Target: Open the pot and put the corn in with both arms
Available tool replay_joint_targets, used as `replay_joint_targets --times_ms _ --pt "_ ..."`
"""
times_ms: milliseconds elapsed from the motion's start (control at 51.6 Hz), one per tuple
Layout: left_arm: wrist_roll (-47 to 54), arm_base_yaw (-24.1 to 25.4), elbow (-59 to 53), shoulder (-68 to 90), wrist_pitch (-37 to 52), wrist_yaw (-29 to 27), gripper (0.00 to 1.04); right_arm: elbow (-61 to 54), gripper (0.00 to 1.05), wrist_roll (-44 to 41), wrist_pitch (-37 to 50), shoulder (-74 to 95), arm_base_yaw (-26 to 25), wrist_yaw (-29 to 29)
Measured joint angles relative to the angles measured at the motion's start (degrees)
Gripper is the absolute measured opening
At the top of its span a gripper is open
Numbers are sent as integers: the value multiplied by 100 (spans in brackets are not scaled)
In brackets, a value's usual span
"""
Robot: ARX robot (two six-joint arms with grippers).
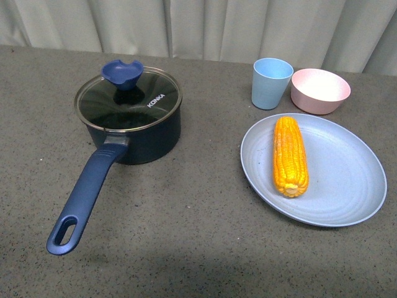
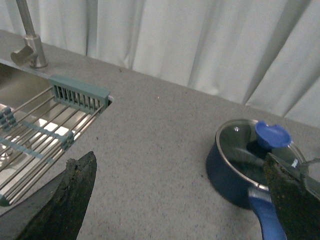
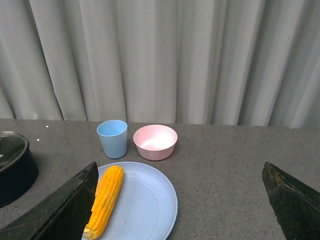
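The navy pot [image 1: 133, 127] sits at the left of the counter with its glass lid [image 1: 127, 99] on, topped by a blue knob [image 1: 123, 72]; its long blue handle [image 1: 84, 195] points toward me. The corn [image 1: 290, 155] lies on a light blue plate [image 1: 347, 180] at the right. Neither arm shows in the front view. My left gripper [image 2: 182, 200] is open above bare counter, the pot [image 2: 235, 170] beside one of its fingers [image 2: 295, 200]. My right gripper [image 3: 185, 200] is open over the plate's [image 3: 145, 200] edge, the corn [image 3: 105, 200] close to one of its fingers [image 3: 60, 212].
A light blue cup [image 1: 271, 82] and a pink bowl [image 1: 320, 90] stand behind the plate. A sink with a drying rack [image 2: 40, 135] and a faucet [image 2: 29, 37] lies left of the pot. Curtains hang along the counter's back edge.
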Motion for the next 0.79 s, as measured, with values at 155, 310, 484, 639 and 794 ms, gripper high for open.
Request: replay_joint_targets --times_ms 155,310,484,639,794 --pt "-251 9 570 2048 1589 243 98 0 96 0 0 0 0 0" --pt "-566 -173 1231 3589 2157 671 98 0 96 0 0 0 0 0" --pt "-616 -361 2022 5121 2787 706 98 0 96 0 0 2 0 0" --pt "-463 -527 2741 6395 3202 590 98 0 96 0 0 0 0 0" --pt "-321 -710 3300 7340 3414 525 98 0 96 0 0 2 0 0"
